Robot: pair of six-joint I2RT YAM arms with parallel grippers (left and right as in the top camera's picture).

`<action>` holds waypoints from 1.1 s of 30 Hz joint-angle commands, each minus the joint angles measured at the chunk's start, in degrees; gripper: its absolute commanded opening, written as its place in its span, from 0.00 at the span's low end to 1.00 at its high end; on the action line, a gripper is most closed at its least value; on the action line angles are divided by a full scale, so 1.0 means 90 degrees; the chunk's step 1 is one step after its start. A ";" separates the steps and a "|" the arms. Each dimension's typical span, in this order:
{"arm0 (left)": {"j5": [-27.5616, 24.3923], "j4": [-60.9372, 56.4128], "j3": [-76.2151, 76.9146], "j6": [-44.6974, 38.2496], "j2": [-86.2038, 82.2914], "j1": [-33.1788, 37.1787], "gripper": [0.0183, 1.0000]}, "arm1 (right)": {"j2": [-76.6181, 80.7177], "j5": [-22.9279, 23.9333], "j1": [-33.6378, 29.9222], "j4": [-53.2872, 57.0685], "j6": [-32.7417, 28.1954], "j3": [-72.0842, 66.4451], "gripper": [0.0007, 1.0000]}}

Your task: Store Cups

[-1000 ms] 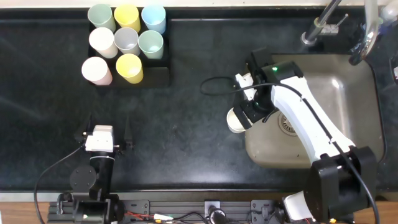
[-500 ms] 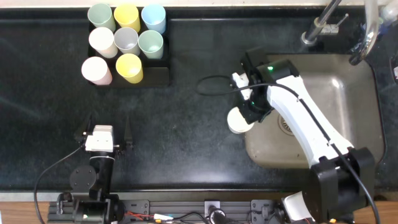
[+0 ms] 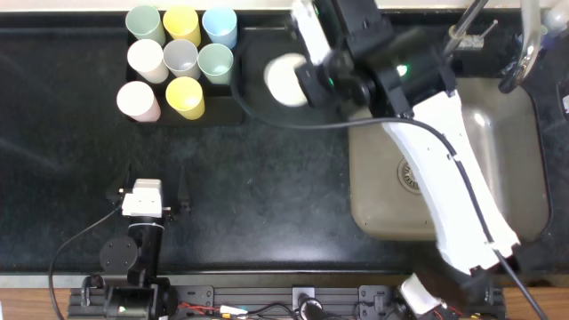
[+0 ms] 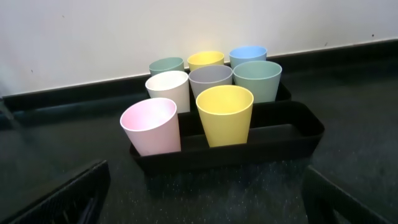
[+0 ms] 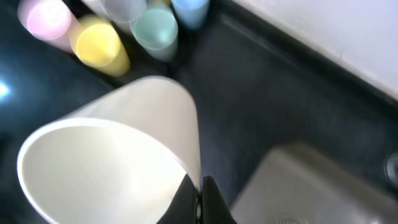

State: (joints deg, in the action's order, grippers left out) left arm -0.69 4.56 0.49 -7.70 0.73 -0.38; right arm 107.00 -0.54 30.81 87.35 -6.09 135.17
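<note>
Now the right gripper (image 5: 199,194) clamps a white plastic cup (image 5: 124,143), raised right of the black cup tray (image 3: 228,108); the left gripper (image 3: 154,178) rests spread apart, near left.

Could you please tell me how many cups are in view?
9. Eight stand in the tray; one white cup is held in the right gripper, near the tray. None seems hidden.

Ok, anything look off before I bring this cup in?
Nothing stands out. The eight cups stand upright in the tray, with one corner spot free. The right gripper holds the white cup near the tray. No spill or damage shows on the counter.
</note>
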 commanded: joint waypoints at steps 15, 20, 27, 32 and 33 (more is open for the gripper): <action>-0.0061 0.0027 -0.0002 -0.0095 -0.0063 0.0005 1.00 | 0.3033 -0.0151 0.0884 0.0240 0.0092 0.1906 0.04; -0.0061 0.0027 -0.0002 -0.0095 -0.0063 0.0005 1.00 | 0.3259 -0.0097 0.0860 0.0027 -0.0046 0.1904 0.04; -0.0061 0.0027 -0.0002 -0.0095 -0.0063 0.0005 1.00 | 0.3577 -0.0032 0.0862 -0.0260 -0.0143 0.1902 0.05; -0.0061 0.0027 -0.0002 -0.0095 -0.0063 0.0005 1.00 | 0.3750 -0.0032 0.0860 -0.0427 -0.0187 0.1902 0.04; -0.0061 0.0027 -0.0002 -0.0095 -0.0063 0.0005 1.00 | 0.3772 -0.0032 0.0860 -0.0449 -0.0194 0.1902 0.04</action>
State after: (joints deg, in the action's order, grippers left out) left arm -0.71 4.56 0.49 -7.73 0.73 -0.38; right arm 140.18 -1.04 38.61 83.94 -7.27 150.65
